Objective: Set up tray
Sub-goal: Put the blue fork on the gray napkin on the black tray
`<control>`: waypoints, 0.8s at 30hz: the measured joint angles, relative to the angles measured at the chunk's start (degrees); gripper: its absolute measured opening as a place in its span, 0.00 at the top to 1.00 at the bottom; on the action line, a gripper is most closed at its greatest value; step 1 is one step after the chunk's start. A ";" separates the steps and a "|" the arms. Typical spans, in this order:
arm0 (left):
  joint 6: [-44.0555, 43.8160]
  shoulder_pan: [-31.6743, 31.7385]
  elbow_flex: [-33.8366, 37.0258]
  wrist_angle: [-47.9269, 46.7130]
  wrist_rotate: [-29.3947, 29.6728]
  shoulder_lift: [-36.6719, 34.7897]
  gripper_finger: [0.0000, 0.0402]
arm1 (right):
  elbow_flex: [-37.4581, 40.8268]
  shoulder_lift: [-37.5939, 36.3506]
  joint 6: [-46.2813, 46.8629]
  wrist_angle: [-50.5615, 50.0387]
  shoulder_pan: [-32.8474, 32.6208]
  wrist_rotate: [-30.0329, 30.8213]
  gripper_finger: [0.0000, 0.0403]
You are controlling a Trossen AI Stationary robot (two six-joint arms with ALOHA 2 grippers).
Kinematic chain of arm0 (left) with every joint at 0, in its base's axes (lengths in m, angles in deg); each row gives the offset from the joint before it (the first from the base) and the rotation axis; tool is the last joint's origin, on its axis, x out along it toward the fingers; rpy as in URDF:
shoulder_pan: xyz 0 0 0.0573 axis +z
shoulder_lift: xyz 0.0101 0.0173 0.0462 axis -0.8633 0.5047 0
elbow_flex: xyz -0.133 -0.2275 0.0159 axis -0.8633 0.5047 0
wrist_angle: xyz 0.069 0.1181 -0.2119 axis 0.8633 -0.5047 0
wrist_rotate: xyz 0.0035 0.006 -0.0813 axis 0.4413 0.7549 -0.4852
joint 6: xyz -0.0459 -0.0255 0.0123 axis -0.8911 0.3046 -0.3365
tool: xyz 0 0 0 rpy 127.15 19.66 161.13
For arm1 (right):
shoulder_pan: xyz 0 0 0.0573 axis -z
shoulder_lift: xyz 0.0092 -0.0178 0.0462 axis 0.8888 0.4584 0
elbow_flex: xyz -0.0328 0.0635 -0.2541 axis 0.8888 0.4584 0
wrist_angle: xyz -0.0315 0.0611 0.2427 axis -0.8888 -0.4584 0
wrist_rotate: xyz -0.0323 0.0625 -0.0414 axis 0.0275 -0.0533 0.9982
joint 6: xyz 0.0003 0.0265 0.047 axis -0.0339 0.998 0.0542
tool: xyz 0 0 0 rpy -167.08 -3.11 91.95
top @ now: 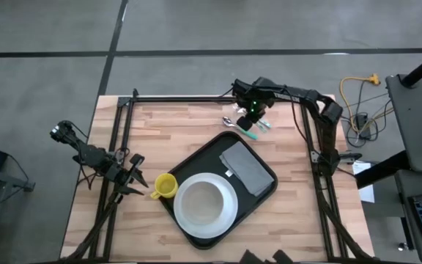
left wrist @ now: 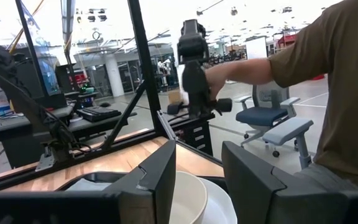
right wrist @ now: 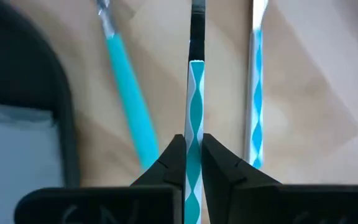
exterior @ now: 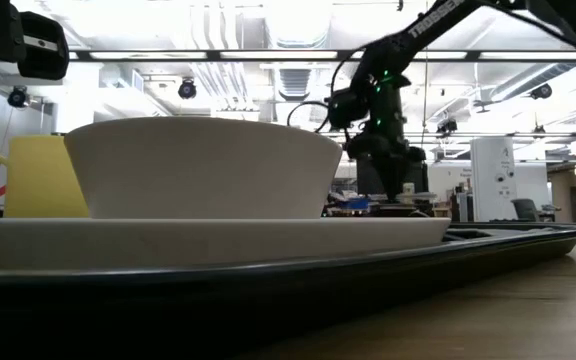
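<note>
Two arms are in your view. Your right pincer is at the far side of the desk, just beyond the tray's far corner, with its fingers pressed together on a teal-and-white patterned utensil handle. Two more teal utensils lie beside it on the wood: one plain teal handle and one patterned handle.

Your black tray sits near the middle of the desk, turned diagonally. It carries a white plate with a white bowl on it, and a grey folded cloth.

A yellow cup stands on the tray, in its left corner. Your left pincer waits just left of that cup, fingers spread.

A person's arm shows beyond the desk.
</note>
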 joint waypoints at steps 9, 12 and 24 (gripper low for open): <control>0.02 0.00 0.00 0.00 0.00 -0.02 0.71 | 1.37 -4.29 9.69 -2.65 -8.23 -0.12 0.96; 0.02 -0.01 0.00 0.00 -0.01 -0.01 0.71 | 1.39 -4.65 13.23 -2.88 -11.57 -0.12 0.96; 0.02 -0.01 0.00 0.00 0.00 -0.02 0.71 | 5.49 -4.63 26.01 -3.47 -23.98 -2.72 0.96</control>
